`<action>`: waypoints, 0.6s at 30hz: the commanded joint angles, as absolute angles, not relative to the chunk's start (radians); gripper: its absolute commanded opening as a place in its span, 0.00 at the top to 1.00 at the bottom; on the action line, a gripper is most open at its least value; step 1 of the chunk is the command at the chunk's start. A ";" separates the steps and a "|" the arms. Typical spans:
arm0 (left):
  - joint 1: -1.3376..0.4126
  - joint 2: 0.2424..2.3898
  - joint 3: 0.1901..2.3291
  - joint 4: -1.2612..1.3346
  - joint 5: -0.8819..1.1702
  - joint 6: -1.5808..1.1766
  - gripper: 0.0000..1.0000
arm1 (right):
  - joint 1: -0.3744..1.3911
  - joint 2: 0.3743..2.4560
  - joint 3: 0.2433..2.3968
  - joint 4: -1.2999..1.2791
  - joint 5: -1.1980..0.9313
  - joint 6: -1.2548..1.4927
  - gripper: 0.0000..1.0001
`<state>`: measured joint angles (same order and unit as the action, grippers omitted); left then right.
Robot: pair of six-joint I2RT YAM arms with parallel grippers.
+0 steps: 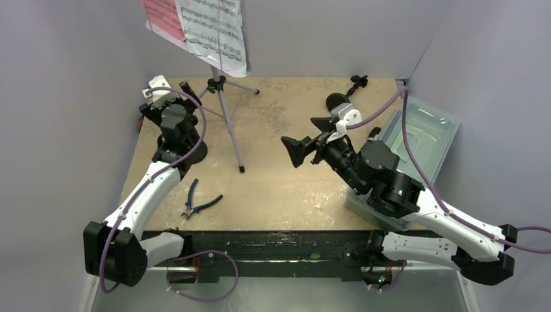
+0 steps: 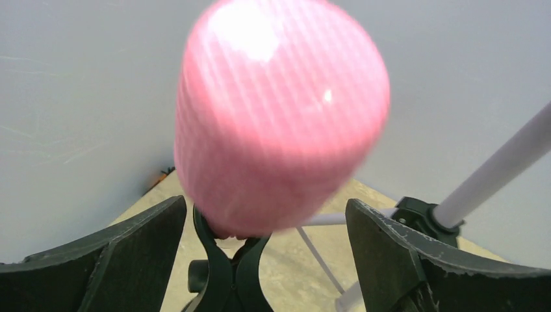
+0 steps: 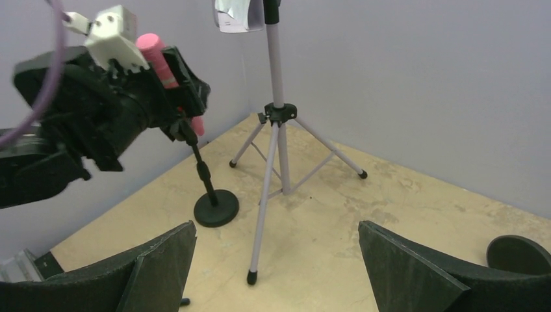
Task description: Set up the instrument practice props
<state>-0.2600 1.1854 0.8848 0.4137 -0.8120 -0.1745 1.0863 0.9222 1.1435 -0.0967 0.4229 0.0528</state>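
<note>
No readable text; sheet-music pages [image 1: 213, 29] carry staves, print too small.

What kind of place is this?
Likely a robot test booth: a left arm and right arm bolted to a table, plain walls close around, plus a music stand and pink microphone.

Pink microphone [image 2: 279, 117] sits clipped atop black round-based pole [image 3: 216, 209].

Your left arm [image 1: 146, 195] and right arm [image 1: 448, 218]: white link shells, black joint housings, purple cables [image 1: 204, 125] looped alongside; black base blocks sit at the table's [image 1: 286, 188] near edge.
</note>
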 commanded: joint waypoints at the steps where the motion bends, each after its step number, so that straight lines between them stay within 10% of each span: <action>1: -0.256 1.070 0.964 0.087 -0.713 -0.400 0.07 | 1.076 0.978 1.157 -0.077 0.521 0.087 0.01; 18: -0.255 0.754 0.894 -0.203 -0.321 -0.539 0.00 | 0.488 1.670 1.513 -0.267 0.596 0.289 0.01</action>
